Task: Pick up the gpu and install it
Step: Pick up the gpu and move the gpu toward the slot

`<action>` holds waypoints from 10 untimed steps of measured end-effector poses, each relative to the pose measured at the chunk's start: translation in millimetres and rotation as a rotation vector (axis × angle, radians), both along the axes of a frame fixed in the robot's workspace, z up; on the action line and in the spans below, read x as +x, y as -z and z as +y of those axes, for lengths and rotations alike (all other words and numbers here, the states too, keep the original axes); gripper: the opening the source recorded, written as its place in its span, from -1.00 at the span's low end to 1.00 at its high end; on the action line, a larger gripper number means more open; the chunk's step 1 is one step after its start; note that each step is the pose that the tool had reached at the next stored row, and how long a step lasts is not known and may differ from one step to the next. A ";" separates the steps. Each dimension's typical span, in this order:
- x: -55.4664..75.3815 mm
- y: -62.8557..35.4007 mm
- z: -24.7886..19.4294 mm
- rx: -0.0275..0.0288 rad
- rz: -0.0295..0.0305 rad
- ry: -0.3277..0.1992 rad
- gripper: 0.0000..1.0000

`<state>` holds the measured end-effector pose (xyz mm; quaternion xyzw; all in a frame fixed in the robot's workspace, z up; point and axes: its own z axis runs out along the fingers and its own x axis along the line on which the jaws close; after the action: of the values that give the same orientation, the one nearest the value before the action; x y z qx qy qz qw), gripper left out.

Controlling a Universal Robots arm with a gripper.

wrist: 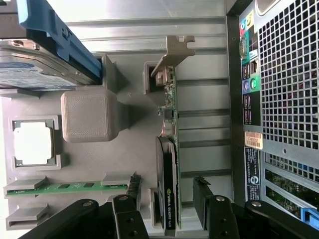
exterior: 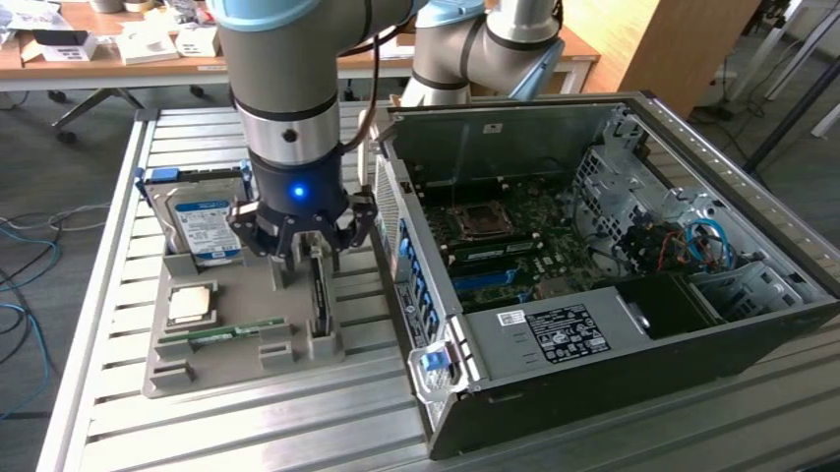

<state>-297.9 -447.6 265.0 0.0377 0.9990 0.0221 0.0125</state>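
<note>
While my gripper (exterior: 305, 246) holds its jaws wide, gripping nothing, the open computer case (exterior: 617, 295) lies just beside one jaw. The grey tray (exterior: 171, 379) sits directly beneath the jaws. The hard drive (exterior: 204, 221) is propped in the tray, outward of the jaw remote from the case. The gpu (wrist: 167, 159) stands on edge in its tray slot, between my jaws, with a gap at each side. The processor chip (exterior: 191, 305) and memory stick (exterior: 223, 331) lie beyond that same remote jaw.

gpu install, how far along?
Done: hand open and set astride the gpu. In hand: nothing gripped; the gpu stands on edge in its gray tray. Left: grip, lift, seating in the open case.
</note>
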 end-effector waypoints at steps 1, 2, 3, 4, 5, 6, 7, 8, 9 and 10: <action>0.0 0.8 0.0 0.0000 0.0000 0.000 0.08; 0.0 1.6 0.0 0.0000 0.0000 0.000 0.08; 0.0 2.4 0.0 0.0000 0.0000 0.000 0.08; 0.0 3.0 0.0 0.0000 0.0000 0.000 0.08; 0.0 3.7 0.0 0.0000 0.0000 0.000 0.08; 0.0 4.8 0.0 -0.0002 0.0002 0.000 0.08; 0.0 4.9 0.0 -0.0001 0.0001 0.000 0.08; 0.0 4.9 0.0 -0.0001 0.0001 0.000 0.08; 0.0 4.9 0.0 -0.0001 0.0001 0.000 0.08; 0.0 4.9 0.0 -0.0001 0.0001 0.000 0.08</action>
<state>-297.9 -447.6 260.1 0.0377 0.9990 0.0220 0.0125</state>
